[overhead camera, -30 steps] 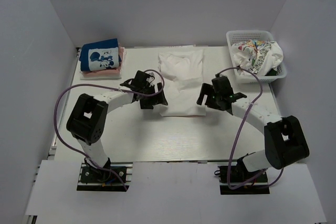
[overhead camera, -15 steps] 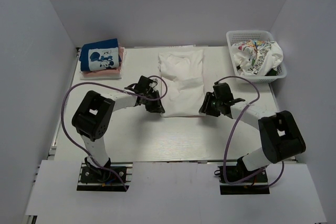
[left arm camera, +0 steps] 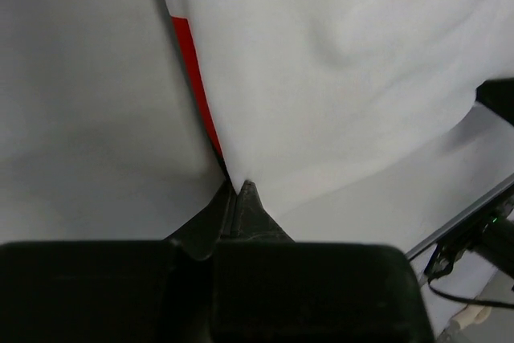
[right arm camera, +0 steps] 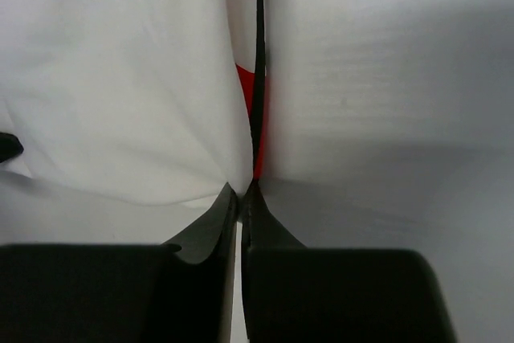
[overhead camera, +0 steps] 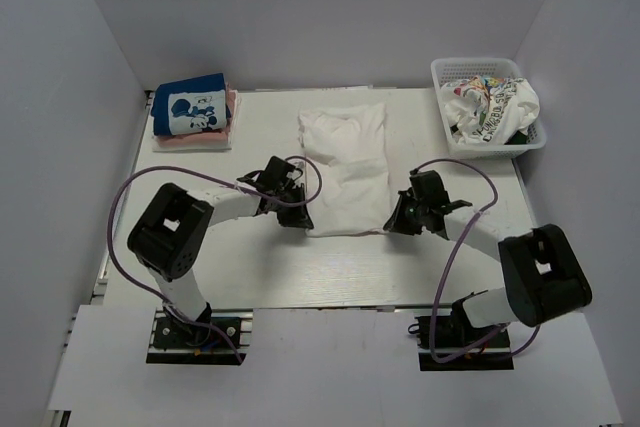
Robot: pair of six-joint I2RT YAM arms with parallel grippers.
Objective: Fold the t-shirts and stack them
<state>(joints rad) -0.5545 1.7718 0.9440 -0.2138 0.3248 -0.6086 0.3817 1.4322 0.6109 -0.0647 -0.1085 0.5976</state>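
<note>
The large white t-shirt (overhead camera: pixel 345 169) lies as a long folded rectangle in the middle of the table (overhead camera: pixel 250 267). My left gripper (overhead camera: pixel 297 217) is shut on its near left corner, and my right gripper (overhead camera: pixel 396 222) is shut on its near right corner. The left wrist view shows the white cloth (left arm camera: pixel 337 78) pinched at the tips of the left gripper (left arm camera: pixel 238 186), with a red strip (left arm camera: pixel 193 78) along the cloth's edge. In the right wrist view the right gripper (right arm camera: pixel 241 188) pinches the white cloth (right arm camera: pixel 120 78) the same way. A blue t-shirt with a cartoon mouse (overhead camera: pixel 191 107) lies folded on a pink one (overhead camera: pixel 231 112) at the back left.
A white mesh basket (overhead camera: pixel 455 69) at the back right holds a crumpled white t-shirt with colourful prints (overhead camera: pixel 493 102) and something dark green (overhead camera: pixel 518 134). Purple cables loop from both arms. Grey walls close in the table on three sides.
Both grippers came down to the white t-shirt's near corners and went from open to shut on them. The shirt's near edge has shifted slightly toward the arm bases.
</note>
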